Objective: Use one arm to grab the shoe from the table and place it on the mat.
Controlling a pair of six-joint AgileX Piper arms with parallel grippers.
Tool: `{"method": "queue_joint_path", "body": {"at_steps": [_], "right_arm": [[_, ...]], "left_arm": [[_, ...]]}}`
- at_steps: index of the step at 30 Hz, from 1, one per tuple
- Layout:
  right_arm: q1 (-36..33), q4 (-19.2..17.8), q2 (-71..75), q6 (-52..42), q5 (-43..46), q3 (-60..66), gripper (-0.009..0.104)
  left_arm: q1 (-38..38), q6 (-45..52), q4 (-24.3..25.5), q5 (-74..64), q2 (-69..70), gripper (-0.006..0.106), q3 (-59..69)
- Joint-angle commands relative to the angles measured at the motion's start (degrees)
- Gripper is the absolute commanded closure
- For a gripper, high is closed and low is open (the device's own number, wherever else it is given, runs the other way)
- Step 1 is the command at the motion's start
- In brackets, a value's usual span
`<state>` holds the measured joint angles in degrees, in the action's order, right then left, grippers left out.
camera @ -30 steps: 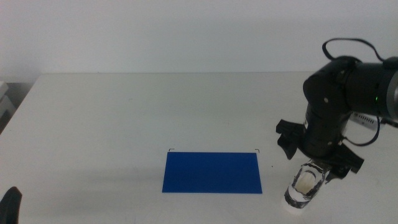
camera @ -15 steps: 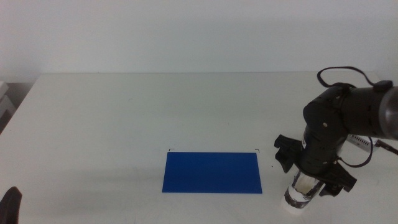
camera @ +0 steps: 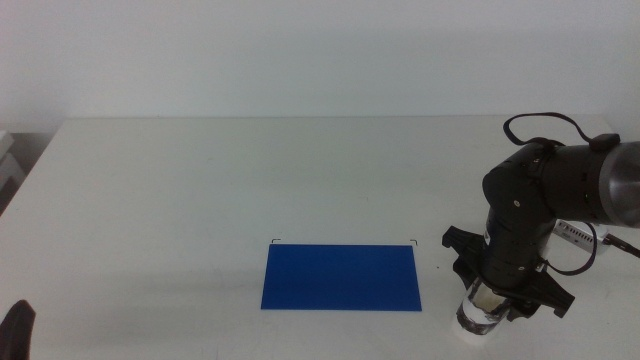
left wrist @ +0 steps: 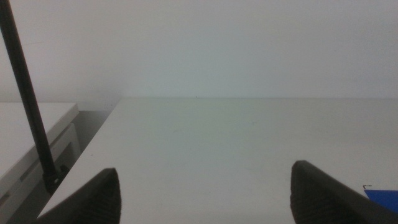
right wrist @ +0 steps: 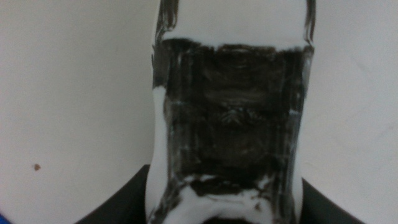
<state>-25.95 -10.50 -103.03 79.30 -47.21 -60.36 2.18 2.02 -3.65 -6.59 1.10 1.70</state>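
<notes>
On the wide white table (camera: 250, 170), the black right arm (camera: 540, 205) bore straight down on the small white-and-black sneaker (camera: 477, 316) near the front edge, just right of the deep-blue rectangular mat (camera: 341, 277). The shoe's long axis ran out from between the right gripper (camera: 500, 296) jaws — they had closed on the shoe. The left gripper (left wrist: 202, 196) waited open by the front-left corner — well apart.

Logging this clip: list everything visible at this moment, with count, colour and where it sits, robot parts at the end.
table: one, plain white, fills most of the middle view.
mat: one, deep blue rectangle, flat on the table near its front edge, nothing on it.
shoe: one, white with dark mottled panels, on the table just right of the mat, mostly covered by the right arm; the right wrist view shows it close up between the jaws.
small pale device with cable: one, mounted on the right arm's wrist.
right gripper: one, black, down over the shoe, jaws closed on either side of it.
left gripper: one, black, open, waiting at the table's left front corner, away from the mat.
</notes>
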Motion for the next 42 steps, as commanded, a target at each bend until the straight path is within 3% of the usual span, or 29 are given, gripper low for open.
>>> {"method": "queue_joint_path", "body": {"at_steps": [1,9,16,30,42], "right_arm": [[0.4,-0.7,3.3,0.4,-1.3,-1.4,0.099],[-1.5,-1.2,4.6,0.5,-11.0,-10.2,0.099],[-6.3,-2.6,3.3,2.3,-13.2,-19.6,0.099],[-18.0,-2.2,-12.0,6.7,-19.2,-41.6,0.094],[-19.4,-2.5,-13.6,3.8,-21.9,-43.9,0.094]], "left_arm": [[-0.3,-0.7,-0.7,4.6,0.4,0.007,0.3],[-0.3,-0.7,-0.7,4.6,0.4,0.007,0.3],[-0.3,-0.7,-0.7,4.6,0.4,0.007,0.3],[-0.3,-0.7,-0.7,4.6,0.4,0.007,0.3],[-0.3,-0.7,-0.7,4.6,0.4,0.007,0.3]]}}
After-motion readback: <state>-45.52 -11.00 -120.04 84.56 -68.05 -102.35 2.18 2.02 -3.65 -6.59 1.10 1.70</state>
